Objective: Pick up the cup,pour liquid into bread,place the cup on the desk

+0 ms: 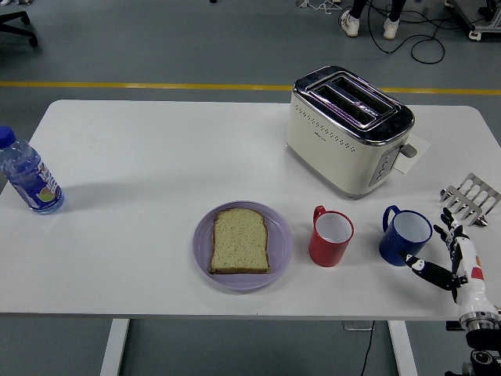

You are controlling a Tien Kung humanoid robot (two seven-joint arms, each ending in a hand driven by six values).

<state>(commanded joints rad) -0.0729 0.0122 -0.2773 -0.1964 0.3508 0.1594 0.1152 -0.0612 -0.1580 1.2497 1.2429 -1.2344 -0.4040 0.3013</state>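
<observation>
We see the right hand (452,258) at the lower right of the frame, just right of the blue cup (405,236), its fingers (427,271) spread and holding nothing; one fingertip reaches toward the cup's lower right side, and we cannot tell whether it touches. The blue cup stands upright right of centre, handle to the upper left. Just left of it is a red cup (330,237), also upright, white inside. Left of that, at lower centre, a slice of bread (240,240) lies flat on a purple plate (279,251). A cream toaster (348,129) sits in the upper right, well apart from the cups. A metal rack (471,199) is at the right edge, above the hand. A water bottle (27,175) stands at the far left of the white table (149,157)
</observation>
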